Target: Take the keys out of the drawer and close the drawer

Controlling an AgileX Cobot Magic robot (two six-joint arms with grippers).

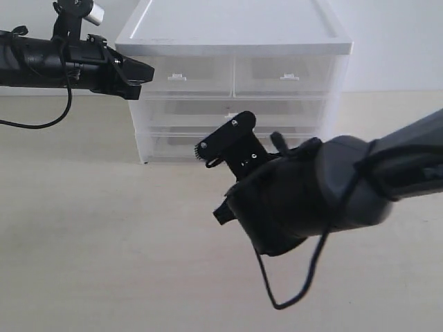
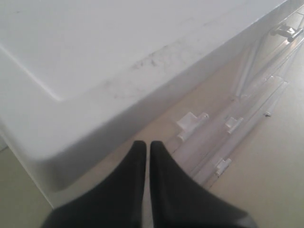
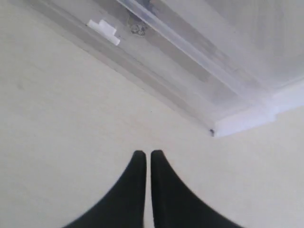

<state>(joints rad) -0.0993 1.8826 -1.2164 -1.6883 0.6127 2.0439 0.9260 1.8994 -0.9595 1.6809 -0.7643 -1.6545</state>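
The drawer point(image 1: 173, 146) is the lowest tier of the white cabinet point(image 1: 228, 31) and stands closed. In the right wrist view its front point(image 3: 156, 66) carries a small white tab handle point(image 3: 103, 31). The keys point(image 3: 137, 29) show only as a few faint rings through the translucent front; the strap is hidden. My right gripper point(image 3: 148, 154) is shut and empty over the table, a little way in front of the drawer, and in the exterior view this gripper point(image 1: 204, 151) covers the drawer's middle. My left gripper point(image 2: 148, 145) is shut and empty beside the cabinet's top left corner point(image 1: 142, 72).
The cabinet top point(image 2: 95, 57) fills much of the left wrist view, with several drawer tab handles point(image 2: 192, 121) below its edge. The beige table point(image 1: 104, 228) stretches in front of the cabinet. A black cable point(image 1: 291, 290) hangs from the right arm.
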